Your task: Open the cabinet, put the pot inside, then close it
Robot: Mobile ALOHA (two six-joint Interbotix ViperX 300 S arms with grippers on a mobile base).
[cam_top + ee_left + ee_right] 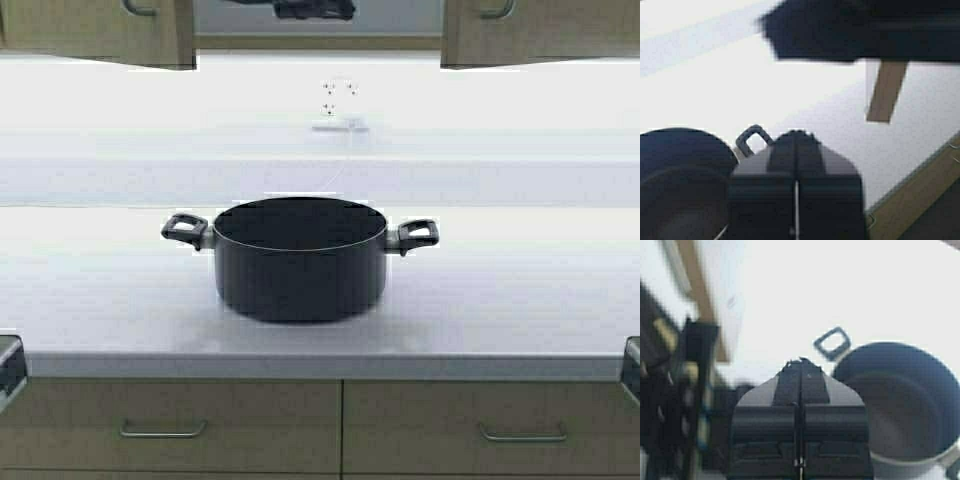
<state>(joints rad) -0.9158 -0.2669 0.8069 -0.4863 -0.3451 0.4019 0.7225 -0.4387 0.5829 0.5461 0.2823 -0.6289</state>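
The black pot (300,262) stands upright and lidless in the middle of the white counter (500,300), a loop handle on each side. High on the wall, the cabinet's two tan doors (95,30) (545,30) are open. Only their lower parts and handle ends show. My left gripper (796,134) is shut and empty, raised near the cabinet, with the pot (680,175) below it. High above the counter, my right gripper (801,362) is likewise shut and empty, and the pot (900,400) lies below, off to its side. Neither touches the pot.
Two drawer fronts with horizontal silver pulls (165,430) (520,432) run under the counter edge. A wall socket (340,95) with a thin white cable sits behind the pot. Bare counter lies on both sides of the pot.
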